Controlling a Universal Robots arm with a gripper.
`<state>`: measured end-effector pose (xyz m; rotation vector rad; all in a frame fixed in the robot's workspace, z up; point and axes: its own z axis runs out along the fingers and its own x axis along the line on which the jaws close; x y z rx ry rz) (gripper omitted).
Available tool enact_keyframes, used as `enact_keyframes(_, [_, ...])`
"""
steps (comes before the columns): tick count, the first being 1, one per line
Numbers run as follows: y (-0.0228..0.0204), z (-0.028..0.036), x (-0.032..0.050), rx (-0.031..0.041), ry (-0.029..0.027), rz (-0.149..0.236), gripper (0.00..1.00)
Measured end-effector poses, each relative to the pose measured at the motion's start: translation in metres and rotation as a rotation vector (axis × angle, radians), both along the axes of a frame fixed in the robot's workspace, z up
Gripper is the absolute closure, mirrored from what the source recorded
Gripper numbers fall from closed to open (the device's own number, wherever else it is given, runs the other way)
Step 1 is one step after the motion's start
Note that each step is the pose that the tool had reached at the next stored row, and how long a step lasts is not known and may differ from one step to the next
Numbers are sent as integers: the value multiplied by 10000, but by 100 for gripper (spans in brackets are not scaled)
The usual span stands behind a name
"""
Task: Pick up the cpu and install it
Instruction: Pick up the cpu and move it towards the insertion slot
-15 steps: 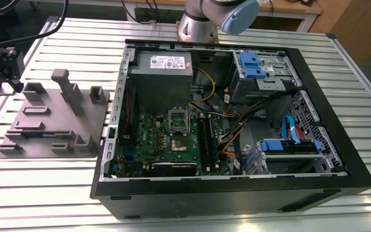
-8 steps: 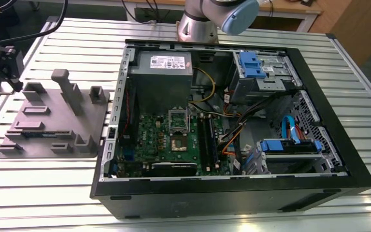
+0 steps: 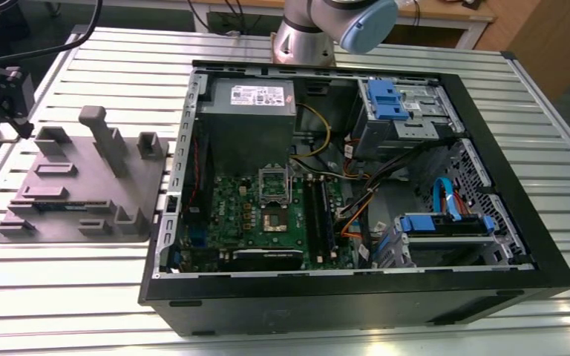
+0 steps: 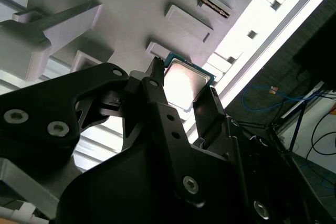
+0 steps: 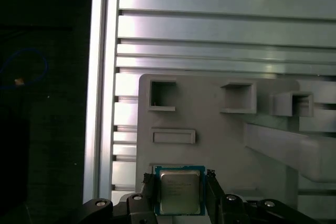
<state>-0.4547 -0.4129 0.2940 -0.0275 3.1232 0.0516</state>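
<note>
Flanking the cpu [image 5: 180,191] on 2 opposite edges, the gripper [image 5: 181,198] sets its black fingers [image 5: 149,188] against the chip in the first wrist view and appears to be gripping it. The chip is held flat in the air, shiny lid up, at a corner of the grey moulded tray [image 5: 210,145], near the edge of the slatted aluminium table [image 5: 226,30].

In the second wrist view the 2 fingers bracket the chip's bright lid from either side, with the tray's raised blocks beyond.

In the exterior view the gripper hangs over the tray's far corner at the exterior view's left. It is well apart from the open computer case [image 3: 364,297], where the motherboard [image 3: 235,215] and its cpu socket [image 3: 273,211] lie next to the power-supply box [image 3: 249,119].

The chip is already picked up; installation is not yet done. The carry will call for an even, level pinch, since the thin chip is held by its edges alone.
</note>
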Motion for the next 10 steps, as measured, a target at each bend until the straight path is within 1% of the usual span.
enact_keyframes(10, [0,49,0,-1,1,0,53])
